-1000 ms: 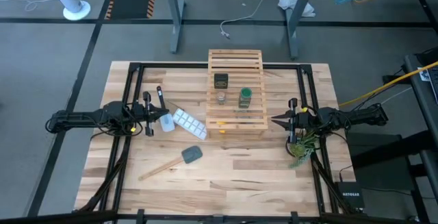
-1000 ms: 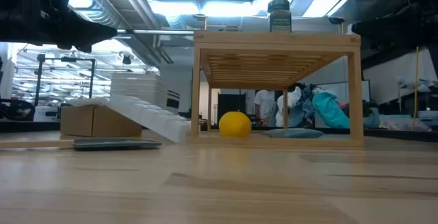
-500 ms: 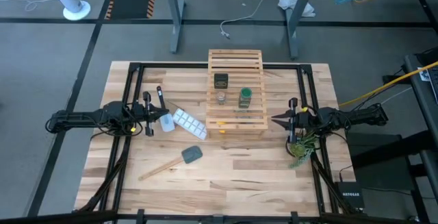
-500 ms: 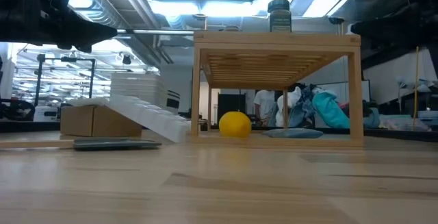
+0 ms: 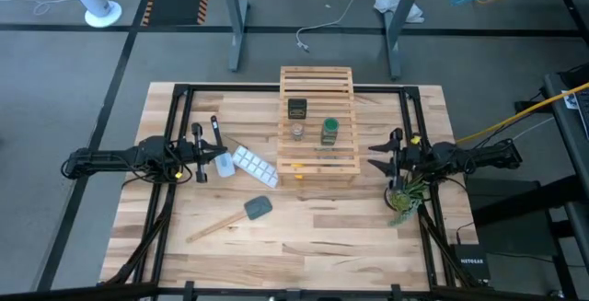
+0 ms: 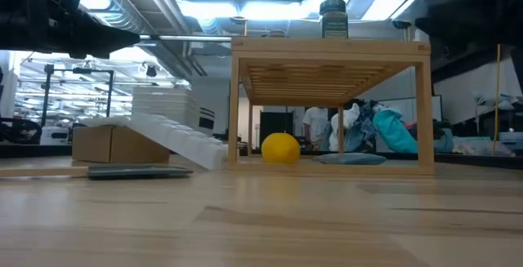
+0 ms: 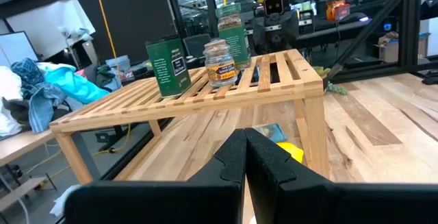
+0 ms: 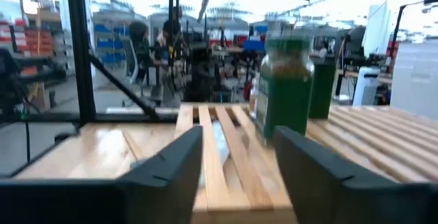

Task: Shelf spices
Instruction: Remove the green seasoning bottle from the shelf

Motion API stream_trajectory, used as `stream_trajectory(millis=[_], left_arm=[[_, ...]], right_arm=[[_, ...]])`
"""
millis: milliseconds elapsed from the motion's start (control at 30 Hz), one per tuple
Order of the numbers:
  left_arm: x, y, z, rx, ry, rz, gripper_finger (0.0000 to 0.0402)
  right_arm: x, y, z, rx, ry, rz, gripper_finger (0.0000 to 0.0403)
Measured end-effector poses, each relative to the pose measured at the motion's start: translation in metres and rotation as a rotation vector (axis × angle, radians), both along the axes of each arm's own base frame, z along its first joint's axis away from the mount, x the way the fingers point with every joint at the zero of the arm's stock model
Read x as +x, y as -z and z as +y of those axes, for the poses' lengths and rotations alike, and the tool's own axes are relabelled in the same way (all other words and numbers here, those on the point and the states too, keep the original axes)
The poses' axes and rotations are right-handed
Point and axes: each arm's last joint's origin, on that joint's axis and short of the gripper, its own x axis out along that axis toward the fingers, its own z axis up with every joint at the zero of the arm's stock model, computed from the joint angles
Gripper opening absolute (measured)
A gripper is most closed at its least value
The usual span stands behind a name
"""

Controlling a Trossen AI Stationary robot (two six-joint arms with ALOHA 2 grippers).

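Butcher-block table (image 5: 313,223), jars (image 5: 329,132) on shelf (image 5: 317,163), right tool (image 5: 377,155) apart beside, left tool (image 5: 208,150) together.

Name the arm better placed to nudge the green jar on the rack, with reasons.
Right. Its end effector is open beside the rack, and the green jar stands on the rack's right side, nearest it. The left end effector is shut, across the rack by the white tray.
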Motion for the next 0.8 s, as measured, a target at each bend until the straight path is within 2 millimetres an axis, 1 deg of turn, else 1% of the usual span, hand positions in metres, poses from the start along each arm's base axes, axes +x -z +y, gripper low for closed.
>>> stream_trajectory(millis=[100,167,333,433,500,700,800], left_arm=[[0.000,0.000,0.000,0.000,0.000,0.000,0.0000],[0.000,0.000,0.000,-0.003,0.000,0.000,0.0000],[0.000,0.000,0.000,0.018,-0.001,0.003,0.0000],[0.000,0.000,0.000,0.012,-0.001,0.001,0.0000],[0.000,0.000,0.000,-0.006,0.000,-0.007,0.0000],[0.000,-0.003,0.000,-0.078,0.004,-0.043,0.0000],[0.000,-0.002,0.000,-0.102,0.006,-0.044,0.0000]], right_arm=[[0.000,-0.005,0.000,0.010,0.000,-0.045,0.0234],[0.001,-0.008,0.000,0.015,0.001,-0.069,0.0244],[0.006,-0.010,0.001,0.012,0.005,-0.082,0.0248],[0.011,-0.014,0.001,0.016,0.055,-0.055,0.0248],[0.015,-0.020,0.000,0.006,0.097,-0.029,0.0248],[0.033,-0.048,0.002,-0.147,0.185,0.056,0.0248],[0.044,-0.061,0.003,-0.174,0.233,0.117,0.0248]])
